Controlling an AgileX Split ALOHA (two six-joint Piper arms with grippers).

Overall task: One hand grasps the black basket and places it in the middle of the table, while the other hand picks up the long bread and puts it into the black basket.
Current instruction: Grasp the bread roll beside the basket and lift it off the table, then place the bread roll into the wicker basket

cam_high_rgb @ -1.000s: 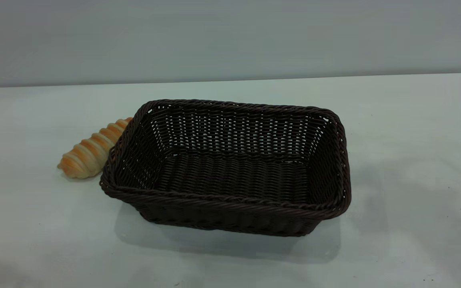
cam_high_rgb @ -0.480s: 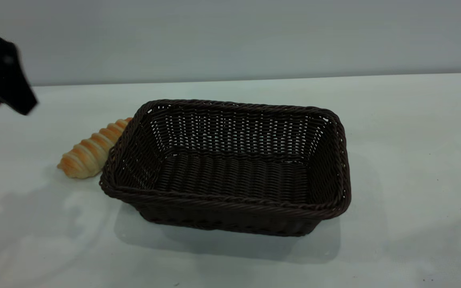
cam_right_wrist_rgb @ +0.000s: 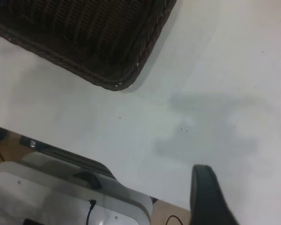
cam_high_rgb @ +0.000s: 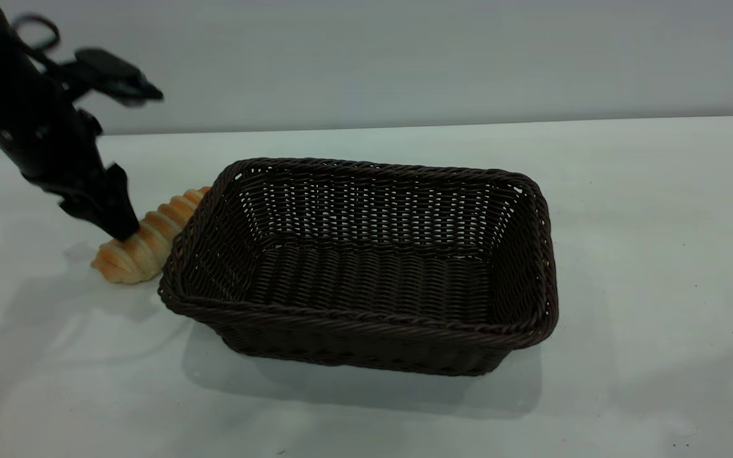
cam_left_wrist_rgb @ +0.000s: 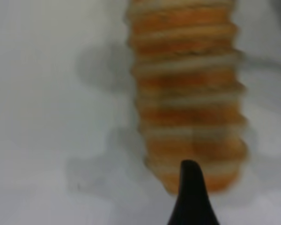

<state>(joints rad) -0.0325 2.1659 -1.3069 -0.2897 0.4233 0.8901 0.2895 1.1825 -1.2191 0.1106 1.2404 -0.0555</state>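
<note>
The left gripper (cam_high_rgb: 118, 226) hangs over the long bread (cam_high_rgb: 144, 242), which lies on the bench (cam_high_rgb: 627, 222) against the black basket (cam_high_rgb: 366, 318); finger spread probably hidden, so straddle the roll's middle squarely before closing.

Exterior faces arms, wrists close, perhaps downward

You see the black basket (cam_high_rgb: 366, 267) in dark brown-black wicker, its sides an open weave with pale gaps and its rim a tight braid. The long bread (cam_high_rgb: 144, 245) shows golden-orange bands crossed by pale cream spiral ridges. The table (cam_high_rgb: 646, 254) is pale grey-white with tiny dark specks. The left gripper (cam_high_rgb: 115, 219) is plain black.
</note>
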